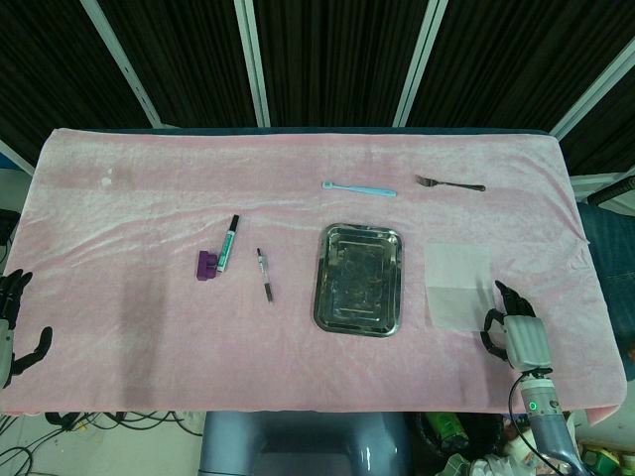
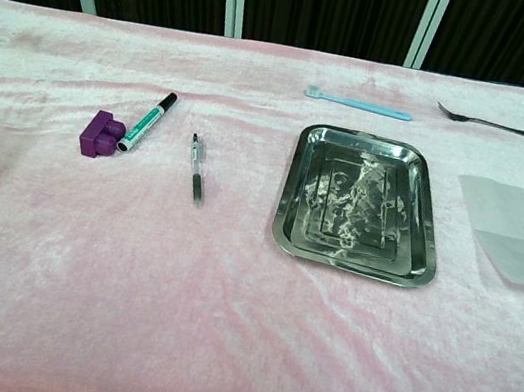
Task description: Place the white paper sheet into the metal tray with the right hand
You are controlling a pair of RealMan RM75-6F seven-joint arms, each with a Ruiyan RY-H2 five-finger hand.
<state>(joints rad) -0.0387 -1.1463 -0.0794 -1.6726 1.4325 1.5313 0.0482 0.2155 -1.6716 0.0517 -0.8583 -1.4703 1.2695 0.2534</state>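
The white paper sheet lies flat on the pink cloth, just right of the metal tray, not yet lifted; the right hand rests empty beside its near corner, fingers apart, seemingly to reach it; the left hand waits empty, idle at the table's edge.

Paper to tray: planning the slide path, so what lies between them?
Nothing: only bare pink cloth between the paper and the tray, clearest in the head view.
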